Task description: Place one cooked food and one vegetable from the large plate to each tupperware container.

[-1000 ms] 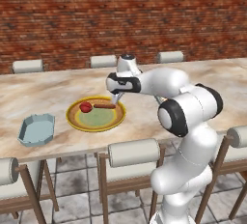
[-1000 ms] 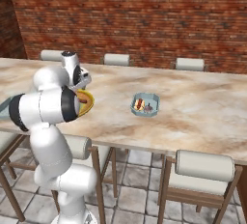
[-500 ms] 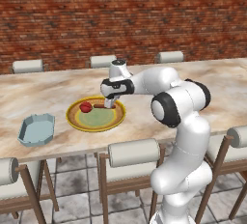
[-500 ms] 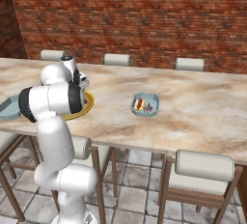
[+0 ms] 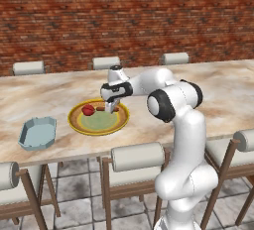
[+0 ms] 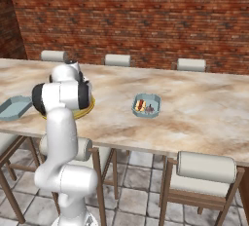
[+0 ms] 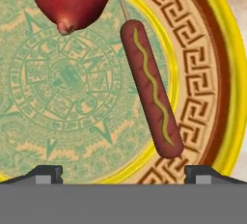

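Two foods lie on the large plate (image 5: 98,117): a sausage on a stick (image 7: 151,87) with a wavy yellow line of mustard along it, and a red onion (image 7: 69,0). In the hand view the sausage lies across the plate's patterned inner band and pale green centre, its thin stick pointing away past the onion, which sits just beside it without clearly touching.

The tool (image 5: 110,108) hangs low over the plate, above the sausage, its jaws spread wide with nothing between them; in the hand view its two dark fingertips (image 7: 47,172) stand well apart, one near the end of the sausage.

One tupperware container (image 5: 37,133) sits on the table (image 5: 223,90) to the left of the plate, near the front edge, and looks bare inside. The other tupperware container (image 6: 146,105) sits well to the right of the plate in the right base view, holding a small reddish and yellow item and something darker that is too small to tell.

No writing or label can be read; the plate bears only a key-pattern border and a round ornamental design.
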Robot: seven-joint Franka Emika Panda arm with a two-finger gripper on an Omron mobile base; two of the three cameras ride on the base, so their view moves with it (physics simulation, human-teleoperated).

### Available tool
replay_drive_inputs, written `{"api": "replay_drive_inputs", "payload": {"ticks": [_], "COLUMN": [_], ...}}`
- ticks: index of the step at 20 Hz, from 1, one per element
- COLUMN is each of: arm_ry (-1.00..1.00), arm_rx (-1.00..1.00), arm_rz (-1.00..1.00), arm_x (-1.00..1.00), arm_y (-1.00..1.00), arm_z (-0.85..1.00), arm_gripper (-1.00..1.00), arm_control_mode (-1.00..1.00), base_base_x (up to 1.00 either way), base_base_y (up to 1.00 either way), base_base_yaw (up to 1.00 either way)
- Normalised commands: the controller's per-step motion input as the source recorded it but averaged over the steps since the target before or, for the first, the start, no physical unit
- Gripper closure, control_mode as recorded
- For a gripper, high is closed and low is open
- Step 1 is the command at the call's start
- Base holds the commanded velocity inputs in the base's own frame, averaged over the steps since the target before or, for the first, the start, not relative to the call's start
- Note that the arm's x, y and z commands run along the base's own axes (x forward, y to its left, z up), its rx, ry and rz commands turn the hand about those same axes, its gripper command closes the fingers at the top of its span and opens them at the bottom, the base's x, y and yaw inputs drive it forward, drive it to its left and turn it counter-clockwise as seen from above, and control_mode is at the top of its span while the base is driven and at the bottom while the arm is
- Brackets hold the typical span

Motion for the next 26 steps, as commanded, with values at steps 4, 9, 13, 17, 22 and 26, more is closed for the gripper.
{"api": "replay_drive_inputs", "payload": {"ticks": [4, 9, 13, 17, 22, 26], "arm_ry": [0.03, 0.06, 0.04, 0.02, 0.0, 0.0], "arm_rx": [-0.01, -0.06, -0.05, -0.04, -0.01, 0.0], "arm_rz": [0.05, 0.01, 0.0, 0.0, 0.0, 0.0], "arm_x": [0.41, 0.32, 0.14, 0.1, 0.03, 0.0], "arm_y": [0.27, 0.09, 0.0, 0.0, 0.0, 0.0], "arm_z": [-0.11, -0.39, -0.44, -0.37, -0.11, 0.0], "arm_gripper": [-1.0, -1.0, -1.0, -1.0, -1.0, 1.0], "arm_control_mode": [-1.0, -1.0, -1.0, -1.0, -1.0, -1.0], "base_base_x": [0.0, 0.0, 0.0, 0.0, 0.0, 0.0], "base_base_y": [0.0, 0.0, 0.0, 0.0, 0.0, 0.0], "base_base_yaw": [0.0, 0.0, 0.0, 0.0, 0.0, 0.0]}}
